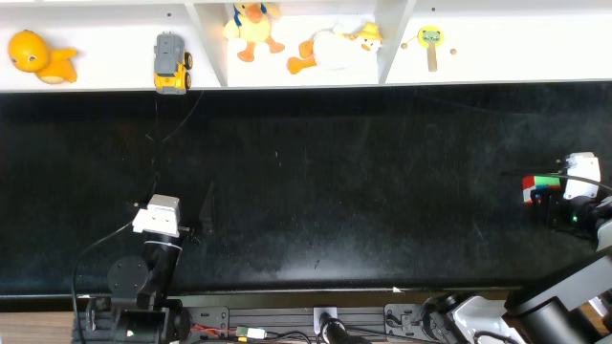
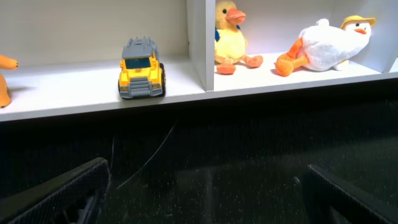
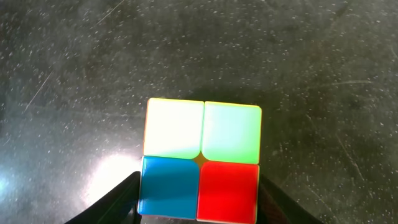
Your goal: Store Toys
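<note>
The right gripper (image 3: pixel 199 193), far from the shelf (image 1: pixel 105 59), pinches the cube (image 3: pixel 202 158) by two sides; its upper face shows white, green, blue and red squares. The left gripper (image 2: pixel 205 179) faces the shelf, fingers spread.

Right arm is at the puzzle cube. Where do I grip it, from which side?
Grip the puzzle cube by two opposite flat side faces, coming straight down from above: the right gripper already holds it by its sides, above the table.
</note>
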Controlling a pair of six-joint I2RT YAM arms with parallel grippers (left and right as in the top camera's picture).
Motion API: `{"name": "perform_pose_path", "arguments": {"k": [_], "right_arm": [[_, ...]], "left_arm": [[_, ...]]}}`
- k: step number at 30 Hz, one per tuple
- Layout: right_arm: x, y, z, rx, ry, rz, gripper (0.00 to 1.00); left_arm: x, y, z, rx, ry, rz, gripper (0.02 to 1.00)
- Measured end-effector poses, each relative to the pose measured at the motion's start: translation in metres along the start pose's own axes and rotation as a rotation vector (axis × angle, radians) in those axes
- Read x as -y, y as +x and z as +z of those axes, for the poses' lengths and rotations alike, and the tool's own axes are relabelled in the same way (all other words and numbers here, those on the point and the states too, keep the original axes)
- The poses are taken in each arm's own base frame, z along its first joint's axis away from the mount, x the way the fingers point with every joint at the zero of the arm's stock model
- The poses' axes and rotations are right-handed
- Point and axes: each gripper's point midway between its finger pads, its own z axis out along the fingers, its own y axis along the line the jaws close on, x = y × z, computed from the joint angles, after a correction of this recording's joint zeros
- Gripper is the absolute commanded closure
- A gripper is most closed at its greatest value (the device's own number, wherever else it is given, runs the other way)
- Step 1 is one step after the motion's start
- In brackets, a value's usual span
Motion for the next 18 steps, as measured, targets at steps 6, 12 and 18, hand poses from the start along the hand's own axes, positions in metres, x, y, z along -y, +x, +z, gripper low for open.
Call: {"name": "perform_pose_path", "arguments": {"k": [6,12,18], "right_arm": [[0.006,-0.007,0.001,0.018,0.026,0.036,0.492],[-0.008,-0.037,0.002,0.041,0.014,-0.006,0.514],[-0.012,-0.108,-0.012,0.139,0.043,-0.118,0.514]], "left_arm": [[0.000,0.000,0.000,0.000,0.000,0.000,0.020],[0.000,0.000,0.000,0.000,0.000,0.000,0.020],[0.000,0.000,0.000,0.000,0.000,0.000,0.020]]}}
